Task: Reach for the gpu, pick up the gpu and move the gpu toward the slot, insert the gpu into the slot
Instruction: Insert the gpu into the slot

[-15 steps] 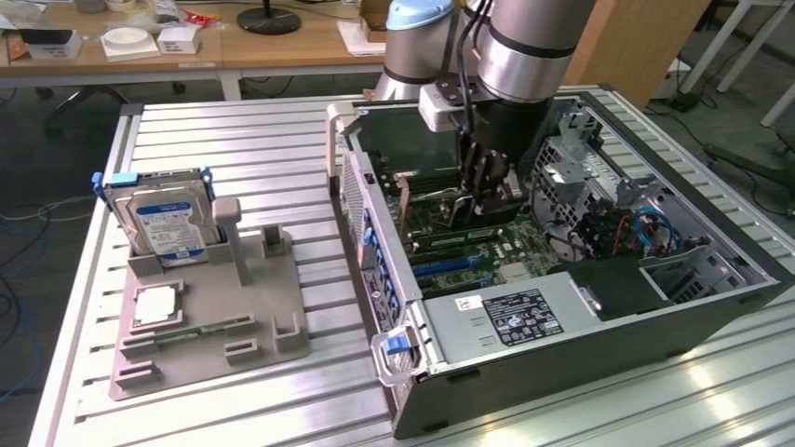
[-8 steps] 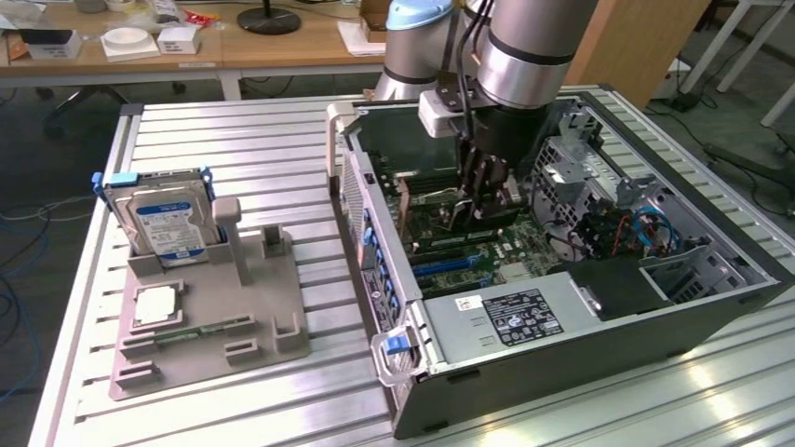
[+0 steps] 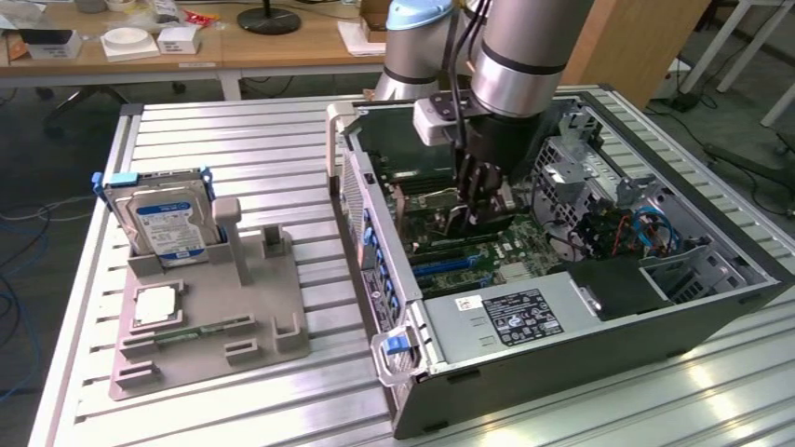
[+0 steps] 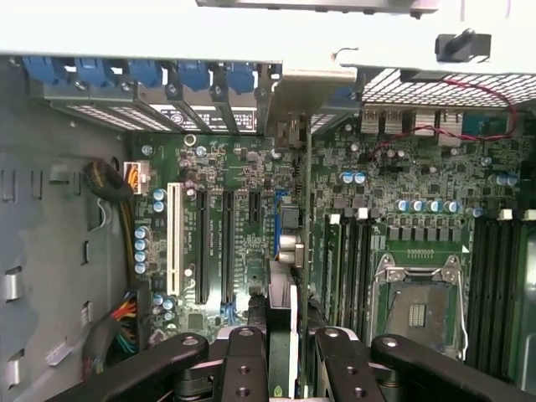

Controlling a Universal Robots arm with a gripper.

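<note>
My gripper is down inside the open computer case, shut on the gpu. The wrist view shows the gpu edge-on as a thin card between the two black fingers, its silver end bracket reaching to the case's rear wall. The card stands upright over the green motherboard, in line with a short blue slot just beside the long black slots. In the exterior view the gripper hangs low over the board's middle. I cannot tell whether the card's edge is seated in the slot.
A CPU socket and memory slots lie close beside the card. Blue clips line the rear wall. Outside the case, at the exterior view's left, a grey fixture holds a blue-labelled hard drive and a square processor chip.
</note>
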